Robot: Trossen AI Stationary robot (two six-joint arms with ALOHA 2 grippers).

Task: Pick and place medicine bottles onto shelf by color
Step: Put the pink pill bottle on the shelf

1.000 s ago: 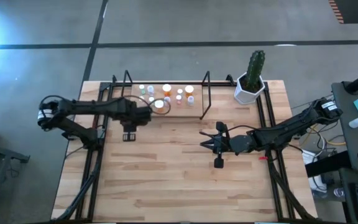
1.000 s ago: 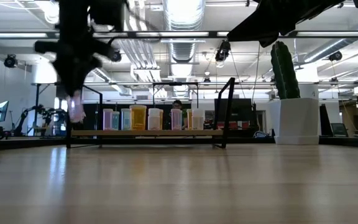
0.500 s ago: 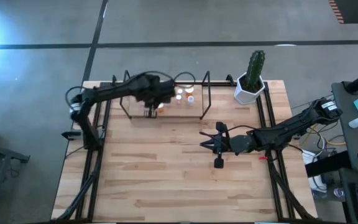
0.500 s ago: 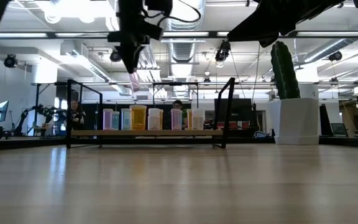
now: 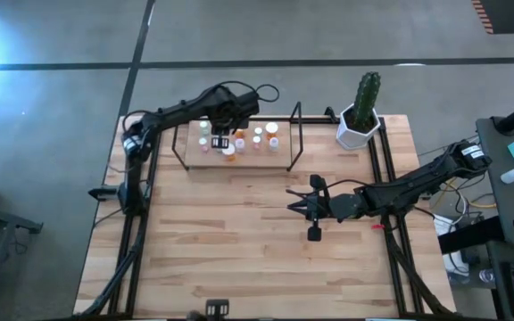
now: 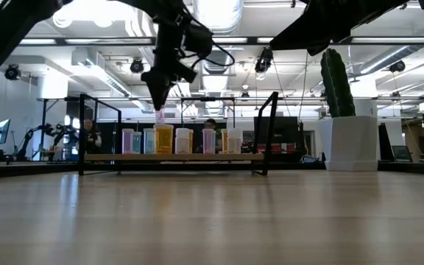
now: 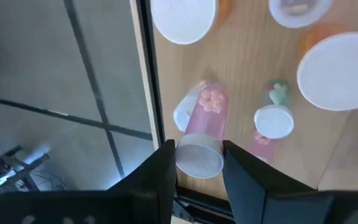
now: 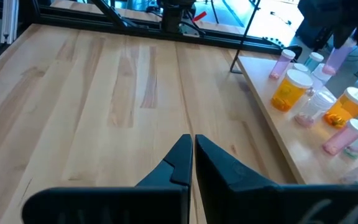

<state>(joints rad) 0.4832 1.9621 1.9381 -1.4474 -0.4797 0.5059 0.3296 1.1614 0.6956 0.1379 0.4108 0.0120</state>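
A pinkish bottle [image 7: 202,134] hangs above the shelf [image 5: 196,163], over the other bottles [image 6: 175,140] standing there, grasped between the fingers of the left gripper [image 7: 197,171]. The right gripper [image 5: 310,207] waits over the table [image 5: 239,259] centre, its jaws clenched on nothing.

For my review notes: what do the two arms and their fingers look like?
Both arms are black, slim and jointed. The left arm has a black cable looping above its wrist. The right arm has a pale band near its base. Each ends in two flat, dark, wedge-shaped fingers.
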